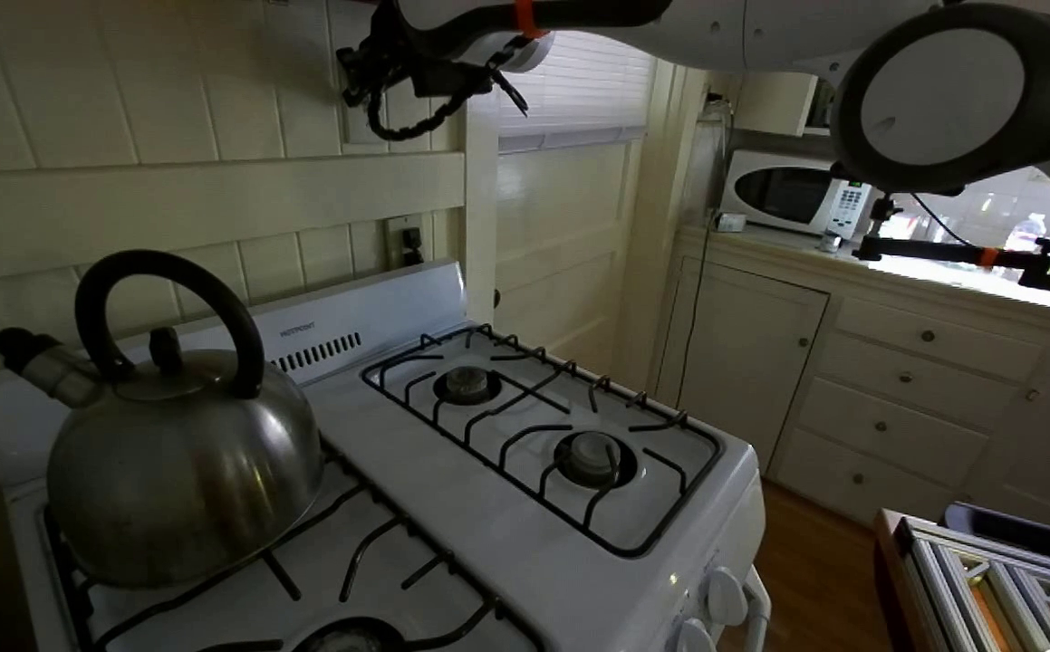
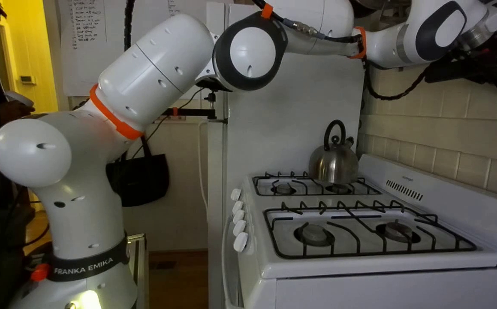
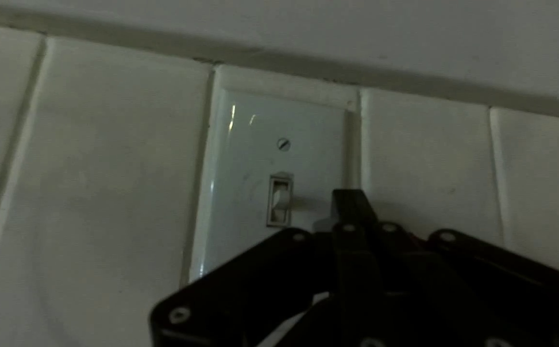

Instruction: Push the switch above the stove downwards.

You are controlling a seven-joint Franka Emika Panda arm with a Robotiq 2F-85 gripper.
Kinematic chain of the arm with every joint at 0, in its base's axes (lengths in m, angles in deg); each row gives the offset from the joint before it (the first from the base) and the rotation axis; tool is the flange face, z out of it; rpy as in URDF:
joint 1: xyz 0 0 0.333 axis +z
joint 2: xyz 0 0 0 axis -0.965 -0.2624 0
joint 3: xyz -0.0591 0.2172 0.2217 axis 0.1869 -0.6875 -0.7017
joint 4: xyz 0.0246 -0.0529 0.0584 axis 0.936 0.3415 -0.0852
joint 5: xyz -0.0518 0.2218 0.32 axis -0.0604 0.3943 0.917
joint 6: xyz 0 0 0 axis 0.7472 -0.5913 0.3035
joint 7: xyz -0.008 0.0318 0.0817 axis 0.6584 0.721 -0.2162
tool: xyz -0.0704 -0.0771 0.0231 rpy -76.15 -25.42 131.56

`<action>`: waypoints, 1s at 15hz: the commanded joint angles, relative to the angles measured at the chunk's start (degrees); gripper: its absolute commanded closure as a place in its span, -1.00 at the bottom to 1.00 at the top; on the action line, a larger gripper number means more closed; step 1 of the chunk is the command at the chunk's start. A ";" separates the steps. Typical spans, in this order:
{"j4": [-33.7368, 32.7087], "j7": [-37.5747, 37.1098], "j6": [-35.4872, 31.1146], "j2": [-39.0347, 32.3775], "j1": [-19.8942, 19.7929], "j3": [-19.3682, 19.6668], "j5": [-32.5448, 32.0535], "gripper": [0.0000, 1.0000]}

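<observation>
The coming push is judged to turn on one sideways offset: in the wrist view the toggle (image 3: 281, 200) of the switch (image 3: 260, 178) is seen just left of the gripper (image 3: 351, 202), nearly level with the fingertips (image 3: 347, 197) and apart from them in that picture. The jaws are closed together, with nothing seen between them; how near they stand to the plate in depth cannot be told. The long axis of the plate, and of the toggle's slot, is set roughly up and down that picture, slightly tilted. Caution seems called for over direction: a ledge (image 3: 279, 29) is shown at the plate's upper edge there, while in an exterior view a rail (image 1: 216, 201) runs beneath it, so the wrist picture may be turned over; which way the toggle is thrown cannot be made out. A shift across to it is probably needed before any pressure toward the floor. The switch is mounted on a wall (image 1: 153, 109) of pale boards, above the white stove (image 1: 416, 457), on which a steel kettle (image 1: 180, 471) is set. The only arm (image 2: 158, 56) in view is stretched above the stove; cabinets (image 1: 742, 353) and a microwave (image 1: 792, 195) are seen beyond.
</observation>
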 commanded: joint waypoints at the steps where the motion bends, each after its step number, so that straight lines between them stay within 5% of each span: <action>1: -2.46 0.53 0.11 -1.55 -0.23 -0.35 0.29 1.00; 15: -3.18 -1.11 -0.82 -1.30 -0.27 1.09 -0.41 1.00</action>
